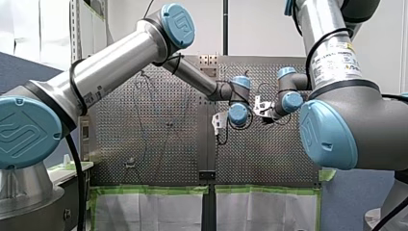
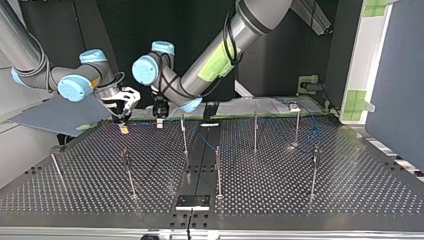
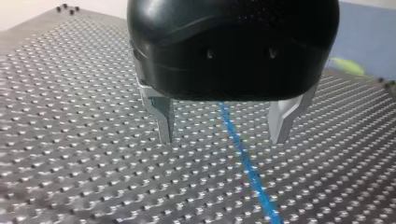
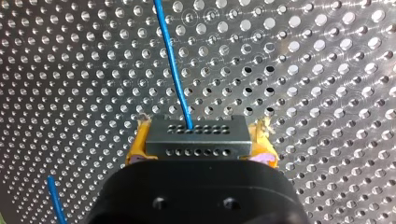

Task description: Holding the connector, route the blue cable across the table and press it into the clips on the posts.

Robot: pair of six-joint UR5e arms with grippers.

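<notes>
The right gripper (image 4: pixel 201 136) is clenched on the connector (image 4: pixel 196 141), with yellow pads (image 4: pixel 135 150) at both its sides. The blue cable (image 4: pixel 173 70) leaves the connector across the table (image 4: pixel 327 70). The left gripper (image 3: pixel 222 138) hangs spread, its fingers (image 3: pixel 163 116) straddling the cable.

connector (image 4: pixel 196 137): sat clamped in my right gripper (image 4: pixel 198 144), above the table (image 4: pixel 327 70).
cable (image 4: pixel 173 70): ran from the connector's face ahead across the table. Another stretch lay on the table under my left gripper (image 3: pixel 223 137), between its parted fingers (image 3: pixel 163 116), touching neither.
grippers: hung side by side at the table's far edge in the top view, my right one to the left.
posts (image 2: pixel 255 132): stood upright, spread over the table, nearer the top view's camera than both grippers.
</notes>
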